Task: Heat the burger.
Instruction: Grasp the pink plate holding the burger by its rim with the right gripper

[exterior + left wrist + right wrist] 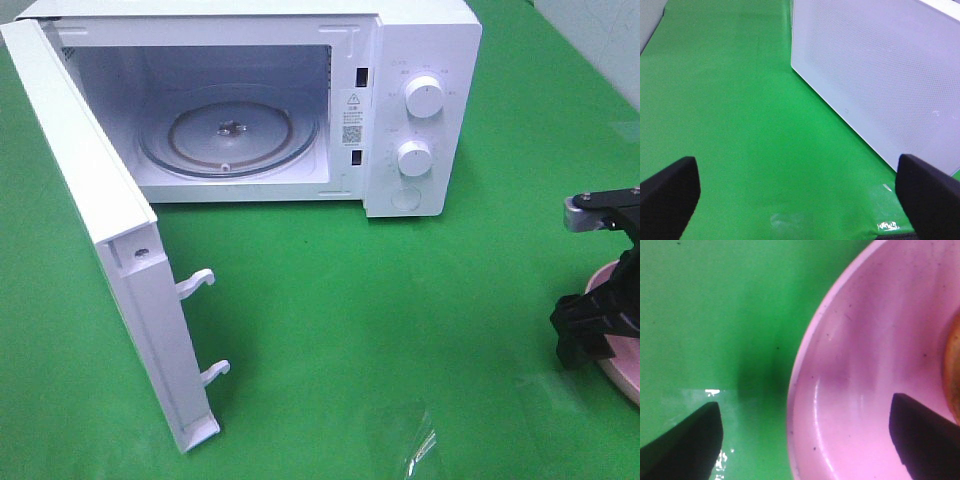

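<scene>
**Exterior high view**
- Desk (400, 300): covered in green.
- Microwave (425, 40): white, at the desk's far edge, with its cavity facing the front edge.
- Door (100, 230): swung wide open on the left side, reaching toward the front-left corner. Two latch hooks show on its free edge.
- Glass turntable (230, 130): lies flat in the cavity.
- Knobs (425, 98): two, round and white, one above the other on the control panel.
- Pink plate (620, 350): at the desk's right edge, partly cut off by the frame.
- Right gripper (585, 335): black, over the plate's rim on the side facing the desk's middle.
- The burger cannot be made out in this view.
- Clear film patch (420, 445): near the front edge.

**Left wrist view**
- Left gripper (800, 200): fingers (670, 195) spread wide, with only green covering between them and nothing held.
- The door's outer face, with its dotted window, stands alongside the gripper, apart from the fingers.

**Right wrist view**
- The right gripper's fingers are spread wide and hold nothing.
- One fingertip (687, 442) is over the green covering and the other is over the plate's inside. The plate's rim runs between them.
- Burger (955, 365): only a golden-brown sliver of bun shows. It is on the plate, beyond the finger over the plate and outside the gap between the fingers.
</scene>
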Controlling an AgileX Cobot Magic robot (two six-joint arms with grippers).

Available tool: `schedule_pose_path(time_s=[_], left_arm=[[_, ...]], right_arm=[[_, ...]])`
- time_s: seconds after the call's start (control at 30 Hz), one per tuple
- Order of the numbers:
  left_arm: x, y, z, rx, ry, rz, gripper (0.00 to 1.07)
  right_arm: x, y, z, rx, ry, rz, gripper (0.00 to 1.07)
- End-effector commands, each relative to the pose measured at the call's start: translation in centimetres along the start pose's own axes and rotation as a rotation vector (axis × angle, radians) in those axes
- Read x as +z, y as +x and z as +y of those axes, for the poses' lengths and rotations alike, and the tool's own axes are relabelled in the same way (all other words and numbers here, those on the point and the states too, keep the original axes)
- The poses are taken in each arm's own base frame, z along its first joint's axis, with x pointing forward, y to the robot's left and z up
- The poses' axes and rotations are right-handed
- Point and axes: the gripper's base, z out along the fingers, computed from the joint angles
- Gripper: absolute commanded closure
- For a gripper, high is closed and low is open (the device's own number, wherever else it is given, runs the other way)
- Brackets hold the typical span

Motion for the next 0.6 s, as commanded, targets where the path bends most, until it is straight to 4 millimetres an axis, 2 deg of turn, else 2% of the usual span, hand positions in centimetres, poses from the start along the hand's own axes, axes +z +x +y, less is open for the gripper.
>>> schedule_pose_path(time_s=[0.03, 0.2, 0.33, 0.37, 0.4, 0.43, 0.47, 0.53, 0.57, 0.6], left_arm=[[-0.2, 0.0, 0.0, 0.003, 0.010, -0.032, 0.08], [-0.2, 0.0, 0.0, 0.003, 0.010, -0.032, 0.08], [-0.2, 0.0, 0.0, 0.003, 0.010, -0.032, 0.08], [-0.2, 0.0, 0.0, 0.003, 0.010, -0.032, 0.08], [-0.2, 0.0, 0.0, 0.003, 0.010, -0.032, 0.08], [-0.2, 0.0, 0.0, 0.003, 0.010, -0.032, 0.08], [-0.2, 0.0, 0.0, 0.003, 0.010, -0.032, 0.08], [-0.2, 0.0, 0.0, 0.003, 0.010, -0.032, 0.08], [-0.2, 0.0, 0.0, 0.003, 0.010, -0.032, 0.08], [-0.2, 0.0, 0.0, 0.003, 0.010, -0.032, 0.08]], right_arm=[[0.9, 0.1, 0.0, -0.004, -0.003, 0.010, 0.23], [1.9, -0.1, 0.0, -0.002, -0.007, 0.007, 0.25], [2.6, 0.0, 0.1, 0.008, -0.008, 0.022, 0.30], [2.7, 0.0, 0.1, 0.032, -0.006, 0.024, 0.38], [2.7, 0.0, 0.1, 0.032, -0.006, 0.024, 0.38], [2.7, 0.0, 0.0, 0.048, 0.002, 0.023, 0.49], [2.7, 0.0, 0.0, 0.048, 0.002, 0.023, 0.49], [2.7, 0.0, -0.2, 0.057, 0.027, 0.031, 0.72], [2.7, 0.0, -0.2, 0.057, 0.027, 0.031, 0.72], [2.7, 0.1, -0.3, 0.056, 0.031, 0.034, 0.77]])
